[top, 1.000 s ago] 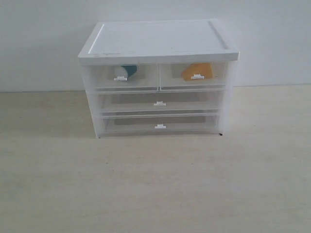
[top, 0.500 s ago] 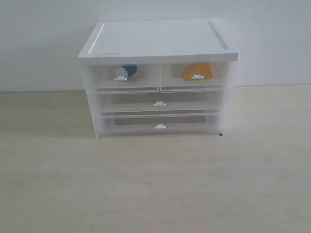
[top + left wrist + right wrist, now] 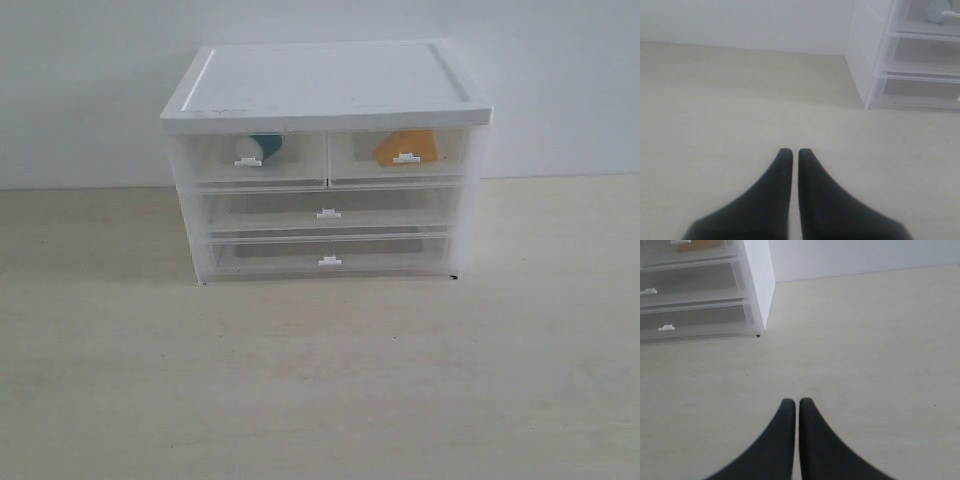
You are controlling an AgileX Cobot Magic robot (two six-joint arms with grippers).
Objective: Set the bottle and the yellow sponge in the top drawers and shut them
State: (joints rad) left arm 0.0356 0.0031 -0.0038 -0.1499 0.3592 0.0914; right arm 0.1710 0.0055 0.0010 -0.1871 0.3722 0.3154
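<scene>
The white-topped drawer unit (image 3: 325,85) stands at the back of the table. Both top drawers are pushed in. The left top drawer (image 3: 255,170) holds the bottle (image 3: 260,147), its teal label showing through the clear front. The right top drawer (image 3: 400,168) holds the yellow sponge (image 3: 407,145). Neither arm appears in the exterior view. My left gripper (image 3: 791,152) is shut and empty over bare table, off the unit's left corner (image 3: 867,75). My right gripper (image 3: 793,402) is shut and empty, off the unit's right corner (image 3: 757,290).
Two full-width drawers (image 3: 328,212) sit shut below the top pair. The light wooden table (image 3: 320,380) stretches in front of the unit, and a pale wall (image 3: 80,90) rises behind it.
</scene>
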